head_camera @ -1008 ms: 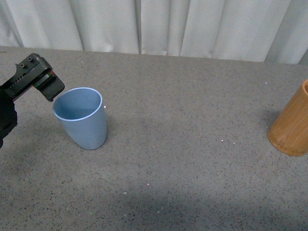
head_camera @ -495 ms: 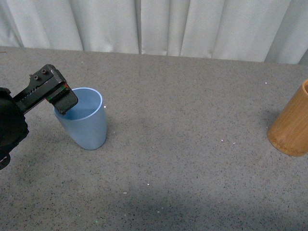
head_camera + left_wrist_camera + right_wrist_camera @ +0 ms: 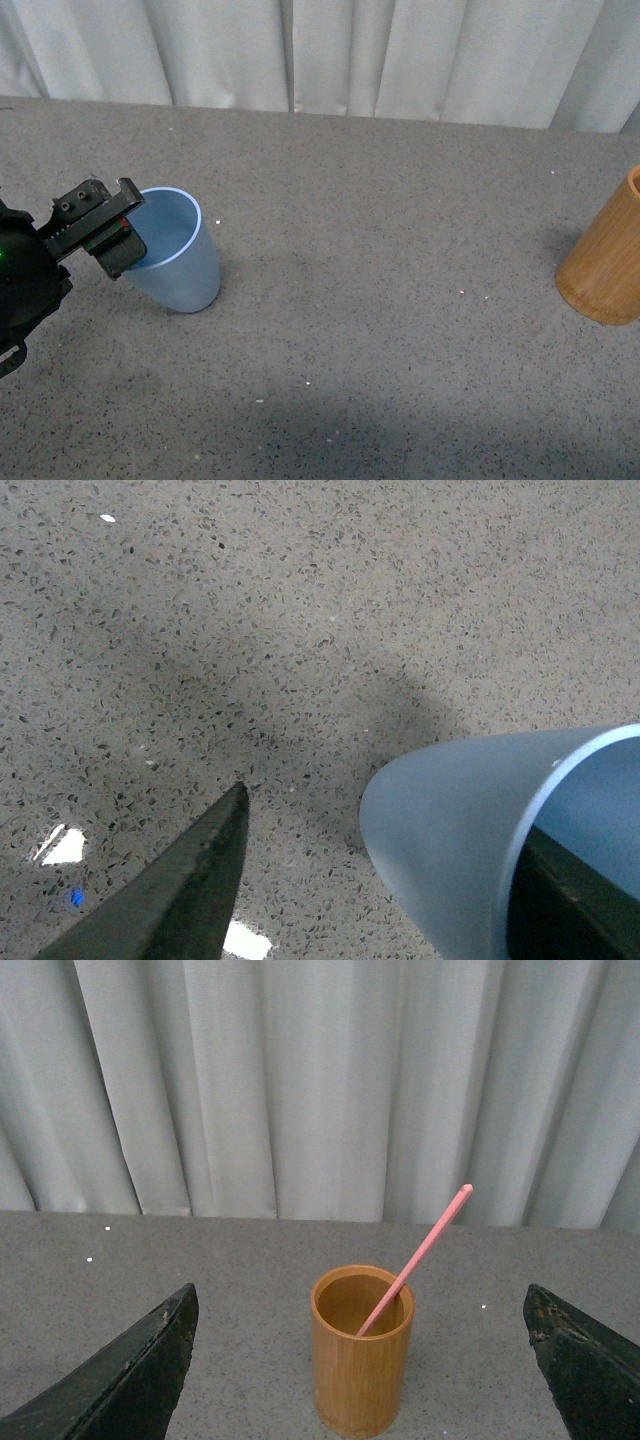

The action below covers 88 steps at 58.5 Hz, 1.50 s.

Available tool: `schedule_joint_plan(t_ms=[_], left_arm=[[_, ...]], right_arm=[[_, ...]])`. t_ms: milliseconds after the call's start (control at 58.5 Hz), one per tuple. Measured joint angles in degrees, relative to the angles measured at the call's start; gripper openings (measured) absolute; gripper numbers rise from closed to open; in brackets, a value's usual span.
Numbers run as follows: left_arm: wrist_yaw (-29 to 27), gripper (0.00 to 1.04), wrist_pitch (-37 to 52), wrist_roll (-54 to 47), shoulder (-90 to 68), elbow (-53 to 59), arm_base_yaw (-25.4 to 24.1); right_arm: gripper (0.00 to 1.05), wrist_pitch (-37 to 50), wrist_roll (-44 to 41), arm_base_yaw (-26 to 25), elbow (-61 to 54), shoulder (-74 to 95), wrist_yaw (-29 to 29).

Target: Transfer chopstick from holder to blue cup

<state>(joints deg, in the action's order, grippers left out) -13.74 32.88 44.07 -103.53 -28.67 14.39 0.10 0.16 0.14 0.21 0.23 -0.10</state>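
White curtains point(image 3: 350, 50) hang behind a speckled grey counter point(image 3: 400, 330). On its left side stands the blue cup point(image 3: 185, 265), which looks tipped slightly toward the left arm. The left pincer point(image 3: 125, 230) straddles the cup's rim with its jaws apart. In the left wrist view one finger point(image 3: 570, 900) sits inside the cup, and the other point(image 3: 190, 880) is outside, clear of the wall.

Far to the right stands the bamboo holder point(image 3: 362, 1380). The pink chopstick point(image 3: 420, 1255) leans inside it, its top sticking up past the rim. The right pincer point(image 3: 360, 1305) faces the holder with its jaws spread wide and grips nothing.
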Motion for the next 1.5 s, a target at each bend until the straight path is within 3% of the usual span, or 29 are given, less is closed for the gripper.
schedule_joint_plan(t_ms=[154,342,666,1111,1504], left_arm=[[1.4,0.30,1.8,0.0,0.1,0.0,0.0],[2.6,0.04,2.1,-0.1,0.6,0.5,0.0],[3.8,0.04,1.2,-1.9,3.2,-0.6,0.9],[5.2,0.04,-6.2,-13.7,1.8,-12.5,10.8],[7.4,0.04,-12.3,-21.2,-3.2,-16.4,17.5]], right_arm=[[0.95,0.0,0.0,0.0,0.0,0.0,0.0],[0.95,0.0,0.0,0.0,0.0,0.0,0.0],[0.95,0.0,0.0,0.0,0.0,0.0,0.0],[0.95,0.0,0.0,0.0,0.0,0.0,0.0],[0.95,0.0,0.0,0.0,0.0,0.0,0.0]])
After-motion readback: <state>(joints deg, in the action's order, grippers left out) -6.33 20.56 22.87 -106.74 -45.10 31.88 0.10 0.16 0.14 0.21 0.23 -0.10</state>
